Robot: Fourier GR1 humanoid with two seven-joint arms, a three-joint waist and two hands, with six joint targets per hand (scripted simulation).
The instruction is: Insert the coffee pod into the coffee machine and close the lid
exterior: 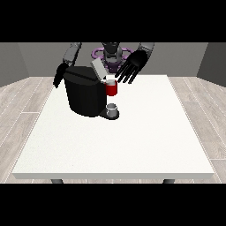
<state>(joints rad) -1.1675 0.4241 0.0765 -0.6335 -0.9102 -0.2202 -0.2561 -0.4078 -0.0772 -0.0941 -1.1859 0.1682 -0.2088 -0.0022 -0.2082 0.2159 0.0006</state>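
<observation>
Black coffee machine (83,95) stands upright on the white table's far left part. Squat, blocky body; a red section (111,88) juts from its upper right side. Grey lid (97,68) above it is tilted up, open. A small grey cup (112,109) sits on the machine's base beneath the red section. Pod not discernible.

White bench (132,145) occupies the middle of the view, top surface level. Light wood-plank floor (22,101) surrounds it. Grey walls (26,59) stand behind, a darker panel at far right.
</observation>
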